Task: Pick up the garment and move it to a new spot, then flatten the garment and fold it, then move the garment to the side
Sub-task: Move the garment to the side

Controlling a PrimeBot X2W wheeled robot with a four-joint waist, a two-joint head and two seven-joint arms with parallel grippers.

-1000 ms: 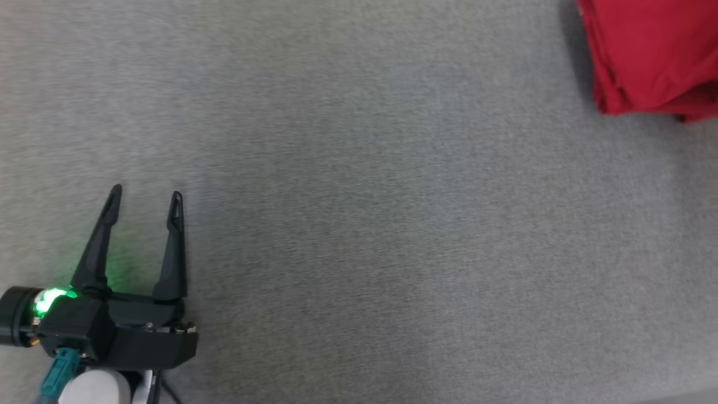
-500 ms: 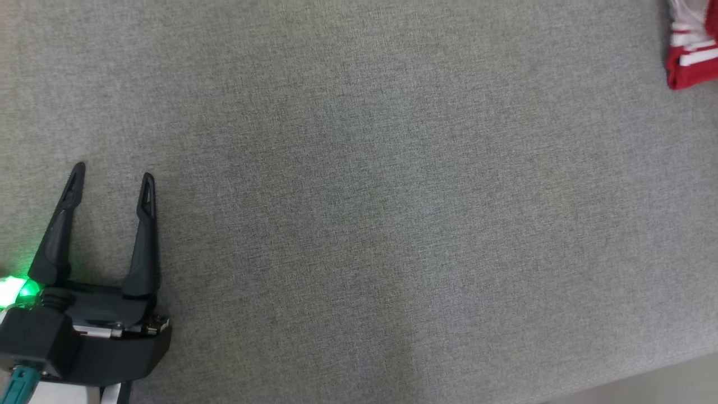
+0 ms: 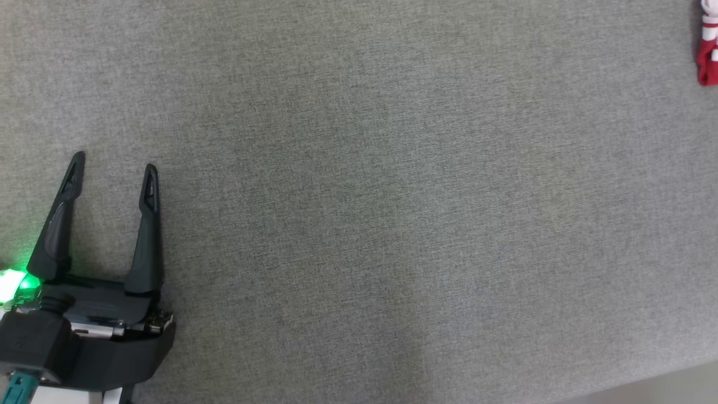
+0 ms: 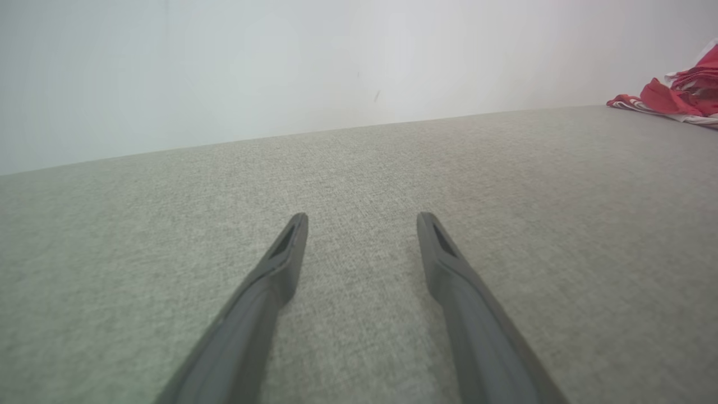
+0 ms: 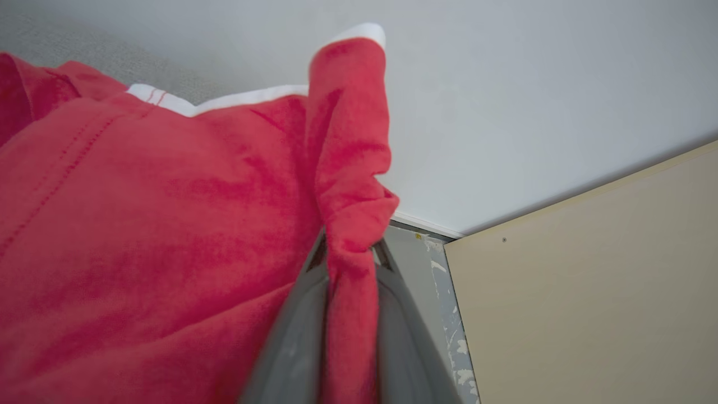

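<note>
over grey fabric surface [image 3: 392, 196], left end effector [image 3: 114, 161] wide open — empty, right end effector [image 5: 350, 252] pinching the red garment [image 5: 168, 224]

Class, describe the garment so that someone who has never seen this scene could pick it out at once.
Start at the wide grey fabric surface before the robot and look to its right side. There lies the garment, a fold of it between the jaws of the right gripper. It is the one bright red thing, trimmed with white bands.
</note>
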